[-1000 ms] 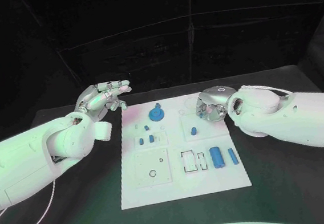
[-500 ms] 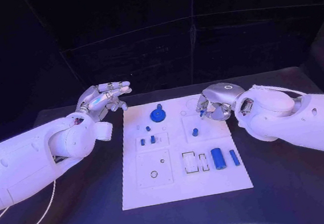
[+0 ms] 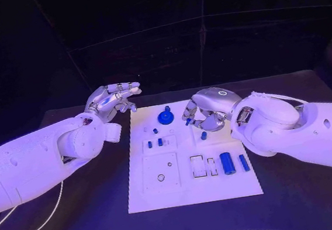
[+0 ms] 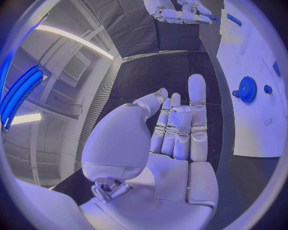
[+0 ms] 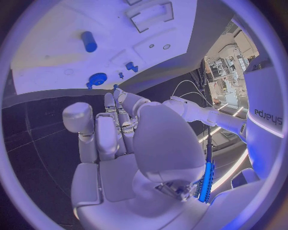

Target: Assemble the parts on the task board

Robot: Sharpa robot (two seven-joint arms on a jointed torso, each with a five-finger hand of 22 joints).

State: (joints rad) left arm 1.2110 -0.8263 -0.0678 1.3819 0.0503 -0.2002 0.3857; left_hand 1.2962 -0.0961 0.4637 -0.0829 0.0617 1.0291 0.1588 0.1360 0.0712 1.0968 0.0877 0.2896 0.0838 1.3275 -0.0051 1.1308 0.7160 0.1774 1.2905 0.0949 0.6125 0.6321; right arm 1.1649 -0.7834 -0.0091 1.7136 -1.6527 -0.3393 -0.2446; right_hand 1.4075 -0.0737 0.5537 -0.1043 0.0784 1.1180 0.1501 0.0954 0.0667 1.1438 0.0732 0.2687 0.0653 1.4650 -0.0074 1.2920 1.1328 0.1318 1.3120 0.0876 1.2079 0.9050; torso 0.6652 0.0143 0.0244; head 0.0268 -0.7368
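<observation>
White plastic, the task board (image 3: pixel 191 191) lies flat on the black bench (image 3: pixel 89 222). Its parts sit on the robot's side of the right robot hand (image 3: pixel 204 112) or beside that hand.

Closest to the robot, well short of the right robot hand and below its wrist, a thick blue cylinder (image 3: pixel 227 163) lies next to a slimmer blue bar (image 3: pixel 243 162). Both look free to roll, so a sweep of the forearm over them could push them off the board.

Closer to the hand, a small blue peg (image 3: pixel 203 135) stands just beneath its curled fingers. Two more blue pegs (image 3: pixel 154 143) stand on the side toward the other arm.

The right robot hand hangs over the board with its fingers drawn in. A blue speck shows at the fingertips (image 3: pixel 191 120), but I cannot tell whether a part is pinched there. If one is, a pinch that slight could let it twist or drop during a descent. A tilted part would likely jam at its hole instead of seating. The knuckles coming down could also topple the peg underneath.

Just beyond those fingertips, the blue gear (image 3: pixel 166 117) could be nudged by any overshoot.

Farthest, the left robot hand (image 3: pixel 113 99) is raised off the board's far corner. Its fingers are extended and it holds nothing. It does not brace the board, so a hard press might shift it.
</observation>
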